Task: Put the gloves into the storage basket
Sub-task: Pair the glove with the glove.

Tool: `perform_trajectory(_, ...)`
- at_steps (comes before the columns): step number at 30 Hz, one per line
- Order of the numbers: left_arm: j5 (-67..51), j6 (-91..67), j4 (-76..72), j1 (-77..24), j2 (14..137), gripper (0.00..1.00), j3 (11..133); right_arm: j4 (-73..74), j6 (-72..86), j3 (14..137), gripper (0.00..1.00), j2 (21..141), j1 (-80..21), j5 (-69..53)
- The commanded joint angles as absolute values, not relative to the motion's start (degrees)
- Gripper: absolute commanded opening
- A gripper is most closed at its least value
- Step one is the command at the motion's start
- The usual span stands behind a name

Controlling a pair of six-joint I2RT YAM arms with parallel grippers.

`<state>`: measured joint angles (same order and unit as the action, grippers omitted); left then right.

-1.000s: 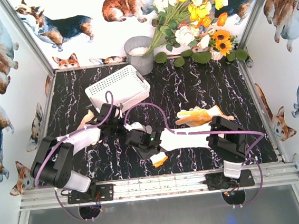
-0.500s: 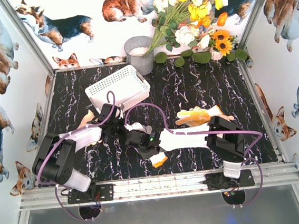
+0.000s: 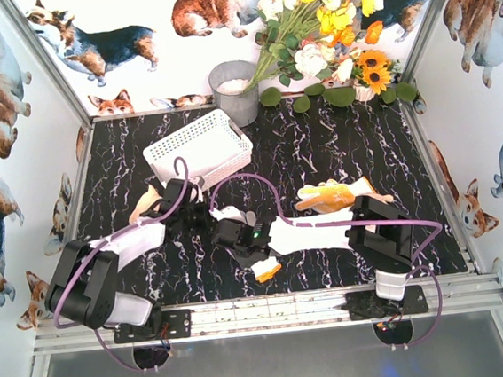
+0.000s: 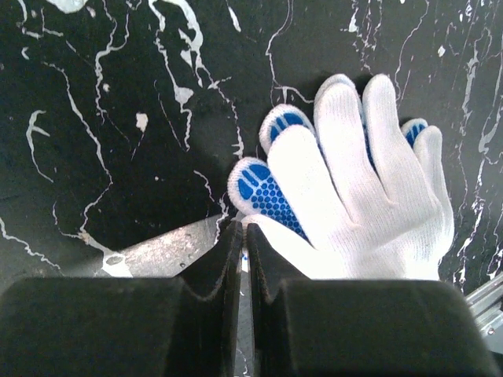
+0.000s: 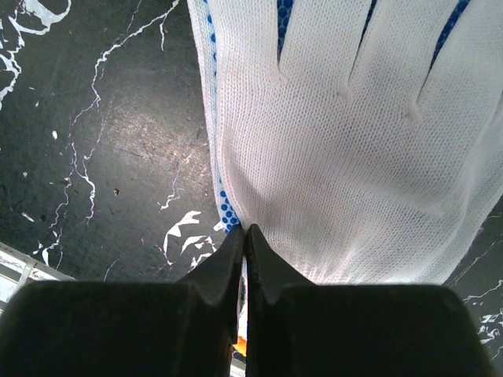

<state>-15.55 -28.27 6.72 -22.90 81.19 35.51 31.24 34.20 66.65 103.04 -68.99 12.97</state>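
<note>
Both sets of jaws are pressed together low on the black marble worktop (image 3: pixel 336 145). The left gripper (image 4: pixel 242 236) nips the edge of a blue-dotted white glove (image 4: pixel 369 196), and the right gripper (image 5: pixel 244 236) pinches a white glove (image 5: pixel 354 157) by its side edge. The storage basket (image 3: pixel 198 147) stands near, behind the left gripper, and a yellow glove (image 3: pixel 332 196) lies off to the right.

text: none legible | labels: none | numbers: none

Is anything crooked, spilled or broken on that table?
Nothing looks spilled or broken. The white basket sits skewed on the black table; a yellow glove and blue-palmed gloves lie outside it.
</note>
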Motion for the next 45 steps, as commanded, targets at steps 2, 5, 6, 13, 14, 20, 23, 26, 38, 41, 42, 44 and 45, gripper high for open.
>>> perform_trajectory(2, -14.8, -28.9, 5.9, -22.1, 79.0, 0.00, 33.5, 27.8, 34.6, 65.6, 0.00, 99.6, -69.4, 13.3)
perform_trajectory(5, -14.0, -29.2, 5.9, -22.1, 77.7, 0.00, 32.8, 26.8, 34.8, 64.6, 0.00, 98.8, -69.4, 13.0)
perform_trajectory(6, -13.6, -29.2, 6.0, -22.1, 77.2, 0.00, 32.7, 26.6, 34.7, 64.4, 0.00, 98.5, -69.4, 12.8)
perform_trajectory(13, -12.0, -29.3, 6.5, -22.0, 77.1, 0.00, 32.5, 26.0, 34.5, 63.9, 0.00, 98.2, -69.5, 11.6)
perform_trajectory(14, -12.0, -29.3, 6.6, -22.1, 77.3, 0.00, 32.4, 26.0, 34.4, 63.8, 0.00, 98.1, -69.5, 11.5)
perform_trajectory(20, -11.6, -29.4, 7.3, -22.0, 77.3, 0.00, 32.0, 25.3, 34.2, 62.7, 0.00, 96.8, -69.9, 11.5)
perform_trajectory(23, -11.4, -29.8, 7.3, -22.0, 76.6, 0.00, 31.2, 24.7, 34.2, 62.2, 0.00, 96.9, -69.9, 10.9)
perform_trajectory(26, -11.4, -30.8, 6.9, -22.1, 76.4, 0.00, 29.8, 25.4, 34.4, 62.3, 0.00, 97.6, -70.0, 9.8)
perform_trajectory(38, -11.1, -33.0, 7.7, -22.1, 73.2, 0.00, 25.2, 25.7, 34.6, 61.5, 0.00, 99.6, -70.0, 7.6)
perform_trajectory(41, -11.0, -33.1, 8.7, -22.0, 72.3, 0.00, 24.5, 25.5, 34.7, 61.2, 0.04, 99.7, -70.1, 7.0)
perform_trajectory(42, -10.8, -32.9, 9.6, -22.0, 72.0, 0.03, 24.8, 25.4, 34.7, 61.1, 0.08, 99.6, -70.0, 6.8)
perform_trajectory(44, -10.1, -32.6, 11.8, -22.1, 70.6, 0.15, 26.0, 25.0, 34.7, 60.7, 0.18, 99.3, -70.1, 5.9)
perform_trajectory(45, -9.4, -32.5, 13.1, -22.0, 69.6, 0.21, 26.8, 24.8, 34.6, 60.6, 0.22, 98.8, -70.1, 5.4)
